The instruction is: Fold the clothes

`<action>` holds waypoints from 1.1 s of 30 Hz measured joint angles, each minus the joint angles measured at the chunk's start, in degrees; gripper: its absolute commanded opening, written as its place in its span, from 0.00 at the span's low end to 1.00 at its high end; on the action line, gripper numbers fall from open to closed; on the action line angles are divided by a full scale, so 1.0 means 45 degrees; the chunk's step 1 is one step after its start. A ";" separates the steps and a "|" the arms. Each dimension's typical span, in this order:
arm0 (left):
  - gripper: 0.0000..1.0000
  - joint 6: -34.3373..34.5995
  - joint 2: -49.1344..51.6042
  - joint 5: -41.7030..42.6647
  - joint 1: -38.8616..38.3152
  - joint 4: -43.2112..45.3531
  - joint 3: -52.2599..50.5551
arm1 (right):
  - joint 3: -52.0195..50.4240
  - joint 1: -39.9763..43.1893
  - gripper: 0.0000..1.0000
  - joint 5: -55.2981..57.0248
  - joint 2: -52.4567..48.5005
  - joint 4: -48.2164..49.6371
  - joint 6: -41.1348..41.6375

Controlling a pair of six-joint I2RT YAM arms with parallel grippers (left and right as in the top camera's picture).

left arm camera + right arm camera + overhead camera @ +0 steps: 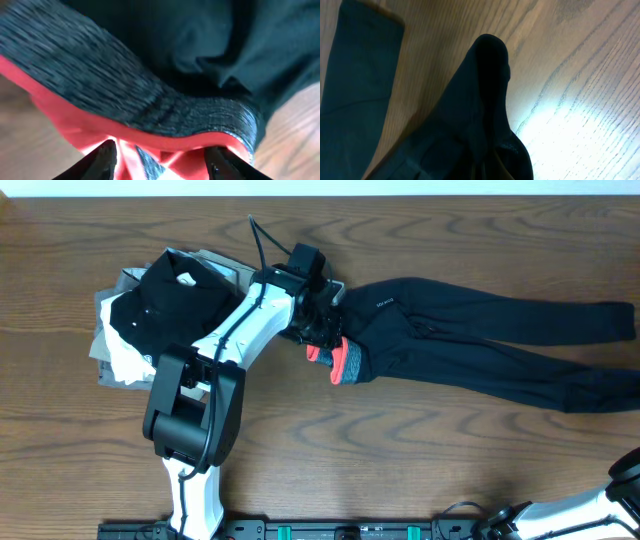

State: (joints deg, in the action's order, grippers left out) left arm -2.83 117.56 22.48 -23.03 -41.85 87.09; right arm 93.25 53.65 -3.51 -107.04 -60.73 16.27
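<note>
The black leggings point(470, 330) lie across the table's middle and right, legs reaching the right edge. The grey and coral-red waistband point(348, 362) is bunched at their left end. My left gripper point(322, 335) is at the waistband. In the left wrist view its fingers point(162, 162) stand wide apart, open, with the waistband point(100, 85) rucked between them. Only part of my right arm point(625, 475) shows at the lower right corner. In the right wrist view a black leg end point(480, 100) rises from the jaws and hides them, so it looks gripped. The other leg point(355, 85) lies flat at the left.
A pile of other clothes sits at the back left: a black shirt point(165, 300) on top of white and grey garments point(120, 355). The left arm's base stands at the front left. A black rail point(340, 530) runs along the front edge.
</note>
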 measured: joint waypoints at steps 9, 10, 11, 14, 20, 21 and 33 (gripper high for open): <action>0.59 -0.0005 0.0000 -0.0092 0.0044 0.0058 0.0000 | 0.0000 -0.0083 0.01 0.0000 0.0000 0.0015 0.0000; 0.59 -0.0034 0.0000 -0.0097 0.0058 0.0194 -0.0005 | 0.0000 -0.0083 0.01 0.0000 0.0000 0.0019 0.0000; 0.56 -0.0063 0.0000 -0.0102 0.0073 0.0389 -0.0005 | 0.0000 -0.0083 0.01 0.0000 0.0000 0.0019 0.0000; 0.27 -0.0097 0.0000 -0.0121 0.0107 0.0811 -0.0005 | 0.0000 -0.0083 0.01 0.0000 0.0000 0.0019 0.0000; 0.31 -0.0461 0.0000 -0.0151 0.0087 0.0534 -0.0005 | 0.0000 -0.0083 0.01 -0.0005 0.0000 0.0019 0.0000; 0.31 -0.0466 0.0000 -0.0136 0.0083 0.0374 -0.0005 | 0.0000 -0.0083 0.01 -0.0005 0.0000 0.0024 0.0000; 0.59 -0.0971 0.0117 -0.0680 0.0068 0.0690 -0.0005 | 0.0000 -0.0083 0.01 -0.0034 0.0000 0.0024 0.0000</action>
State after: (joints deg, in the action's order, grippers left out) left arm -7.20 118.08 19.42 -22.72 -38.74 87.07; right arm 93.25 53.28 -3.66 -107.04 -60.62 16.27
